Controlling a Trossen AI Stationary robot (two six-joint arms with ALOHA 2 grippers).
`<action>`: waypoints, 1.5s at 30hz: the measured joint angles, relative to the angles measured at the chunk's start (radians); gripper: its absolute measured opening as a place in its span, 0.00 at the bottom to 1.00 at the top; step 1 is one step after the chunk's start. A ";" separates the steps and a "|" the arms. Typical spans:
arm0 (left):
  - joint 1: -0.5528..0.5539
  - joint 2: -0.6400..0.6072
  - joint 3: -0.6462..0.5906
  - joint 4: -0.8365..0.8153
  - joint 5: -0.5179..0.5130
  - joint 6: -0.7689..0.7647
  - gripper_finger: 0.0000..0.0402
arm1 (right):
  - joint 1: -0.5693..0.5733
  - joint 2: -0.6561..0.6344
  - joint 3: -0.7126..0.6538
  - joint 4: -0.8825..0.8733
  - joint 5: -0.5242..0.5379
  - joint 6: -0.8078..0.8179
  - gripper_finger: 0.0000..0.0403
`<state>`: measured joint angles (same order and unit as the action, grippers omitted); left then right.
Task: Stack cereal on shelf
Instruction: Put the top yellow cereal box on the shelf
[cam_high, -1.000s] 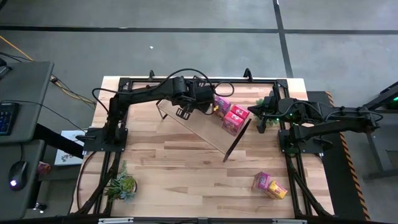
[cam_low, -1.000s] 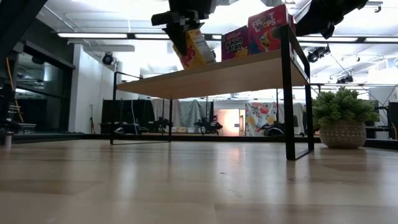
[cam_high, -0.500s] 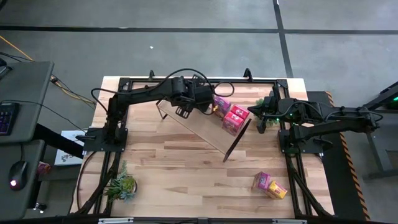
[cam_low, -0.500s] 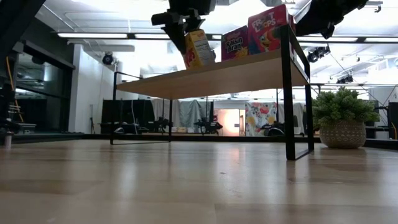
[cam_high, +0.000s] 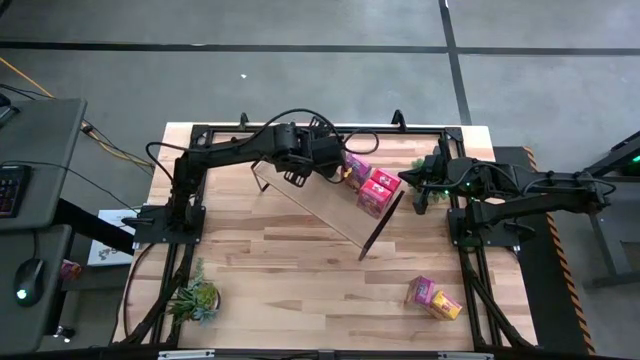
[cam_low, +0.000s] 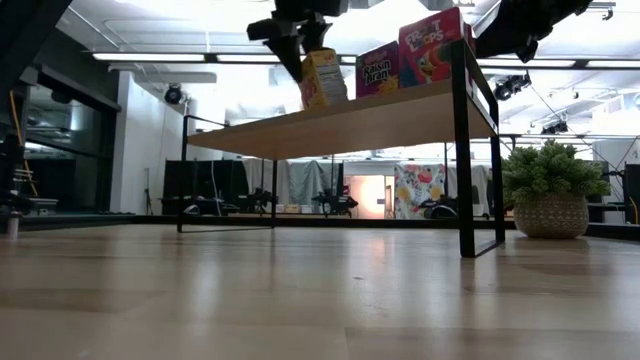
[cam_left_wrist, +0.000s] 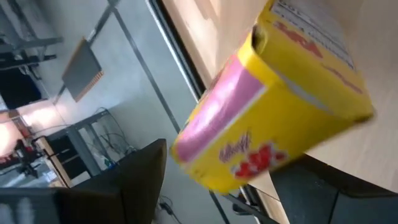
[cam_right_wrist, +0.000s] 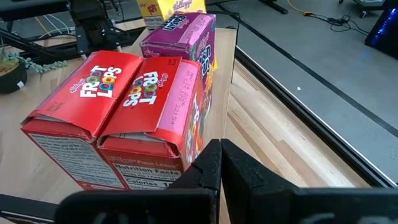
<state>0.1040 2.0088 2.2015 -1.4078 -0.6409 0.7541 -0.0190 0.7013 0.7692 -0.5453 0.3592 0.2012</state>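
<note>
- Left gripper (cam_low: 305, 38) is up over the shelf (cam_low: 340, 125), fingers opening around a yellow box (cam_low: 322, 78), one finger on each side of it in the left wrist view.
- That yellow box sits upright with its base at, or just about on, the board, just left of the purple box (cam_low: 377, 68) and the two red boxes (cam_right_wrist: 118, 109).
- Best play now, I'd say: press it flat onto the board, nudge it flush against the purple box, then lift straight up so nothing tips.
- Right gripper (cam_right_wrist: 217, 163) waits, fingers closed on nothing, just beside the red boxes at the shelf's right end.
- Two more boxes (cam_high: 433, 297) lie on the table (cam_high: 300, 260), near right corner, well apart from the shelf.
</note>
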 joint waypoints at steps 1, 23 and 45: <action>0.000 -0.001 0.009 0.006 0.000 0.006 0.66 | 0.000 0.000 0.000 0.000 0.000 0.000 0.00; 0.026 -0.109 0.120 -0.012 0.156 -0.234 0.57 | 0.000 0.000 0.000 -0.030 0.000 0.000 0.00; -0.247 -0.613 -1.306 1.591 0.128 -0.732 0.00 | 0.000 0.000 0.001 -0.034 -0.005 0.006 0.00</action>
<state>-0.1428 1.3956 0.8956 0.1836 -0.5127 0.0220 -0.0189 0.7010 0.7700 -0.5793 0.3546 0.2074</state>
